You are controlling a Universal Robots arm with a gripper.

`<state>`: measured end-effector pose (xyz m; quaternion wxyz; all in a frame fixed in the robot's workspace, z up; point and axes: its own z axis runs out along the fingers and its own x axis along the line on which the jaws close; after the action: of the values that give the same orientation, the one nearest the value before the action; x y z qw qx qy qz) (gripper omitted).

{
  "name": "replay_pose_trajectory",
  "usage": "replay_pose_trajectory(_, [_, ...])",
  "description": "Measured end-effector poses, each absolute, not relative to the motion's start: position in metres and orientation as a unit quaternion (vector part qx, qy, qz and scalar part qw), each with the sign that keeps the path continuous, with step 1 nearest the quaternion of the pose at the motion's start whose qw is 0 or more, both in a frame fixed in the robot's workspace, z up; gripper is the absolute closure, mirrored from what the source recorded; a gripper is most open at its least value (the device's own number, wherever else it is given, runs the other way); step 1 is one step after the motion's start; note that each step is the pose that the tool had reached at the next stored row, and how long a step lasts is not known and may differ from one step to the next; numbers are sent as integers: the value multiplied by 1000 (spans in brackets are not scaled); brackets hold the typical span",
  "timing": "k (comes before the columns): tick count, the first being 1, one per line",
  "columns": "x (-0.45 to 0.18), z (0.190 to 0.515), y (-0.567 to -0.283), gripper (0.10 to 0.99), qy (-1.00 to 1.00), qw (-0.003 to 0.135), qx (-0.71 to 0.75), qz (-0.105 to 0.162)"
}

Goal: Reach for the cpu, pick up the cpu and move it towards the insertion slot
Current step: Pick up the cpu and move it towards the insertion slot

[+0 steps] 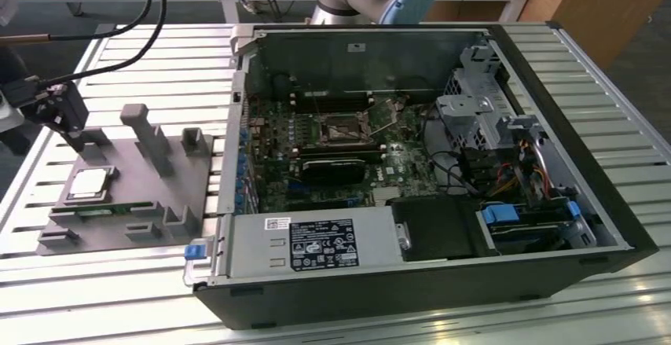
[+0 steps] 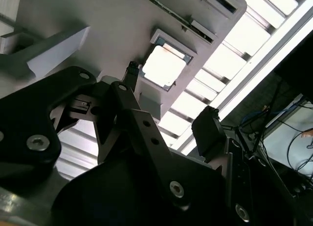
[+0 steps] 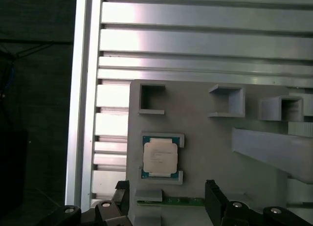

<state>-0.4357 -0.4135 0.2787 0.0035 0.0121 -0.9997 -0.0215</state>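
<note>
Cpu [image 3: 159, 156] sits flat in 1 recess of grey fixture [image 3: 205, 147] on slatted worktop [image 3: 195, 40]. Jaws wide, holding nothing, above fixture. Insertion slot [image 1: 344, 130] lies inside open computer case [image 1: 419, 290].

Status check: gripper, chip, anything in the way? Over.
Gripper open, empty, above the grey holder. Chip lying in its pocket, not gripped. Nothing on top of it.

The cpu [image 1: 89, 184], a small flat square chip with a pale silvery top and a darker rim, lies flat in a shallow nest on the grey fixture [image 1: 141, 196]. The insertion slot [image 1: 344, 130], a dark square socket in a shiny metal frame, sits on the green board [image 1: 404, 160] inside the open case [image 1: 441, 282], well apart from the chip.
</note>
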Motion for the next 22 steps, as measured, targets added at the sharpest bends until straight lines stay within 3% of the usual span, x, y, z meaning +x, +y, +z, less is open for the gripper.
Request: replay_pose_trajectory(22, [-440, 239, -418, 373, -1000, 3, 12, -22])
